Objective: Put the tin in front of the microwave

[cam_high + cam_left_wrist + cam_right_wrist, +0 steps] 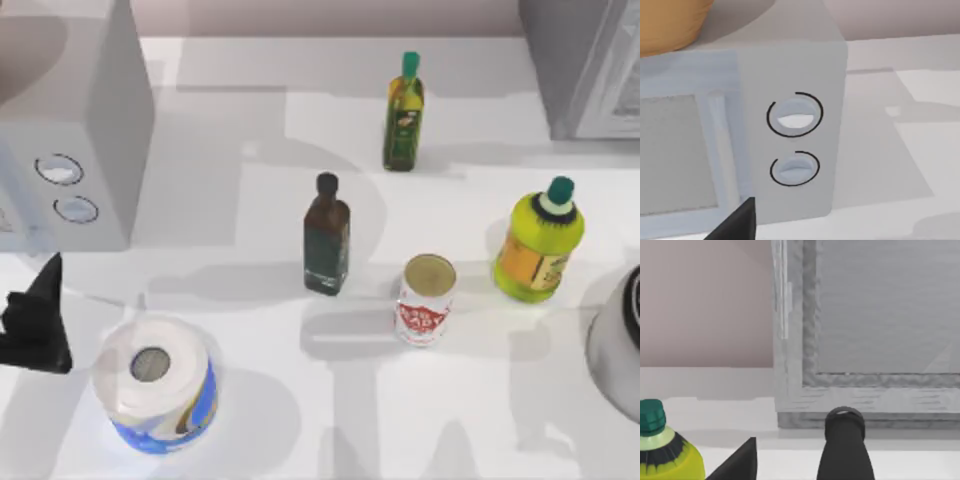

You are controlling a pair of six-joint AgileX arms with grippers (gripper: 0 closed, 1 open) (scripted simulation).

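The left gripper (35,320) is just below the microwave (70,130), the paper roll (155,385) beside it, and the tin (427,298) stands far to its right.

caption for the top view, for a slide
Tin stands mid-table between dark bottle and yellow-green bottle; microwave at far left, left gripper before it.

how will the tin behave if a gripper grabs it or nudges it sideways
The tin looks like a rigid metal cylinder, so it probably won't deform under the fingers. Its smooth round side may slip or twist in a loose grip. It stands upright and is fairly squat, so a low push should slide it; if it tips, it will likely roll, perhaps toward the dark bottle.
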